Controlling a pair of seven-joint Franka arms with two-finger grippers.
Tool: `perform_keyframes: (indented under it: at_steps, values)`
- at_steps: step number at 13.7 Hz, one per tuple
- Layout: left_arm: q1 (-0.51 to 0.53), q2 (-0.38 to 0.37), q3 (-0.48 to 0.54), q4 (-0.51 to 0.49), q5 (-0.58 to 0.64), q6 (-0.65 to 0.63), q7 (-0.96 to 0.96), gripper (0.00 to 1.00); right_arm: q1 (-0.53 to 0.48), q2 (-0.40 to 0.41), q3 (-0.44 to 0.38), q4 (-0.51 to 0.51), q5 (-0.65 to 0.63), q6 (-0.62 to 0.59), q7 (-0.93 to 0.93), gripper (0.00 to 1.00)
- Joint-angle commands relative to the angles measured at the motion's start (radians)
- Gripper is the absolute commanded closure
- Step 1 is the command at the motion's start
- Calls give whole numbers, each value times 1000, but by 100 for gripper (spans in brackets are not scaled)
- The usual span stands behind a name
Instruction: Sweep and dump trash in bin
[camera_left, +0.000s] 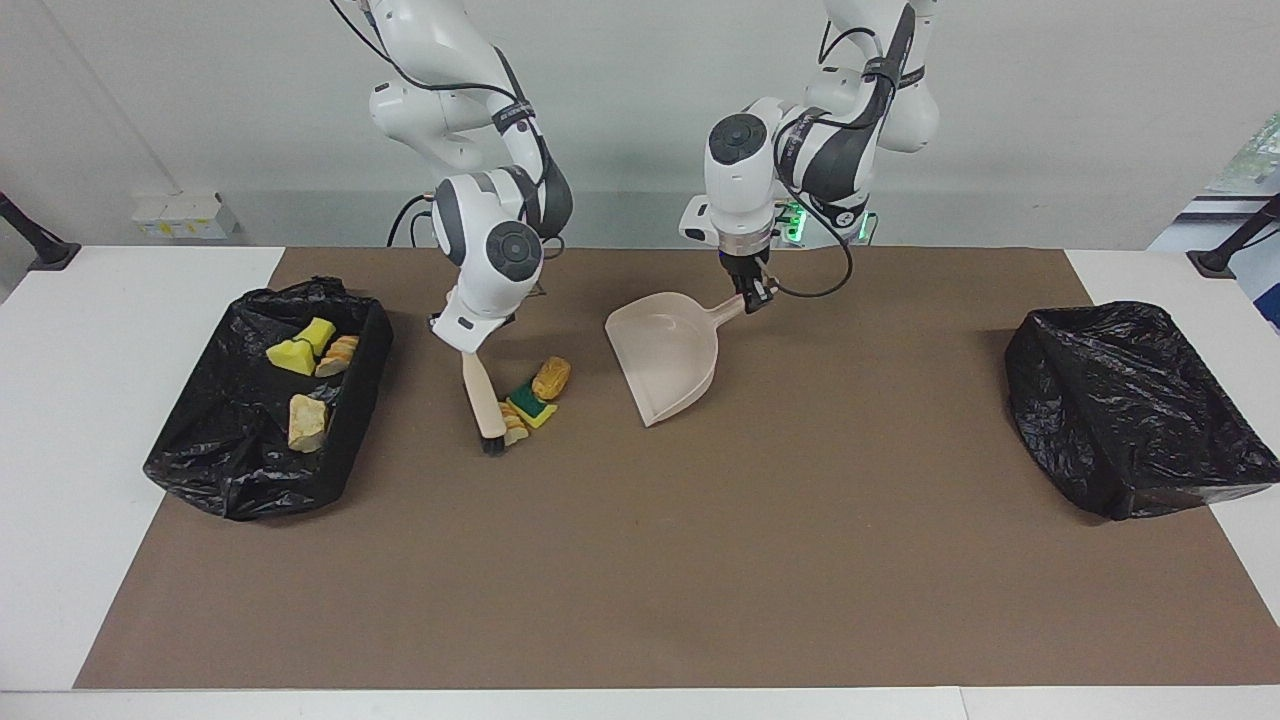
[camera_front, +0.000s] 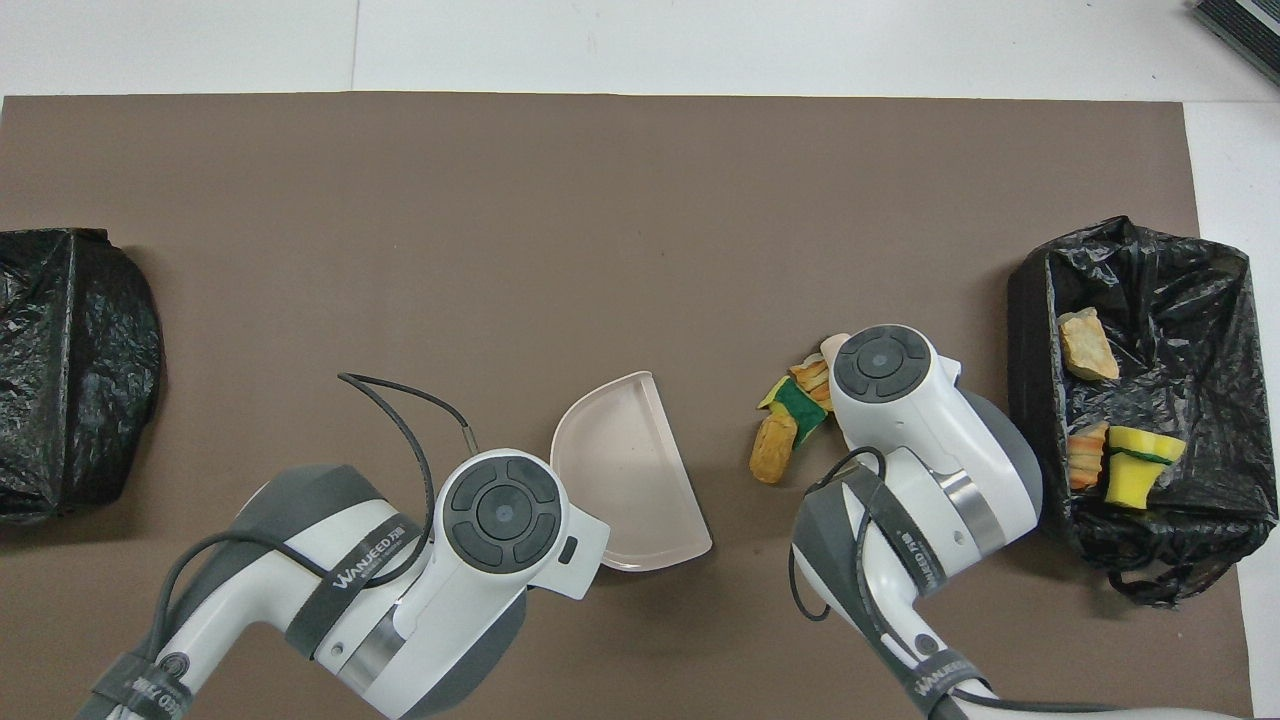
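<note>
- The loose trash sat in a tight cluster on the brown mat: a tan bread-like chunk (camera_left: 551, 378), a yellow-and-green sponge bit (camera_left: 531, 409) and a striped orange piece (camera_left: 513, 424), touching one another.
- Three more scraps lay inside the black-lined bin (camera_left: 200, 470) at the right arm's end of the table.
- My right gripper (camera_left: 466, 345) was clamped shut on the handle of the brush (camera_left: 482, 400); its bristles met the mat right beside the striped piece.
- My left gripper (camera_left: 755, 298) was closed tight on the handle of the dustpan (camera_left: 665, 350), whose lip pointed sideways toward the scraps, its edge low to the mat, near the cluster but apart from it.
- I judged these scraps light and soft; foam would likely bounce or roll under a quick stroke, and the rounded chunk could tumble aside. I would not grip them at all, but push them low from the bin side toward the pan.
- Nothing stood between cluster and pan; the pan's mouth faced the scraps and looked to need little turning.
- A second black-lined bin (camera_left: 1130, 400) stood well apart at the left arm's end.
</note>
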Motion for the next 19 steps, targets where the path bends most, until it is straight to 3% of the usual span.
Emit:
perform_keyframes:
  at_steps: [1, 6, 9, 15, 19]
  values:
    - [26, -7, -4, -20, -8, 18, 10, 100, 30, -31, 0, -30, 128, 29, 14, 100]
    - [29, -8, -4, -25, -8, 20, 13, 100, 74, -26, 1, -28, 326, 48, 39, 100]
    - [46, -8, -6, -26, -8, 20, 18, 100, 175, -20, 1, -19, 441, 88, 86, 100]
    - [48, -8, -4, -29, -8, 25, 21, 100, 249, -22, 1, -4, 708, 124, 28, 100]
    - [86, -7, -4, -34, -8, 60, 72, 100, 214, -57, -11, 12, 685, 53, 27, 100]
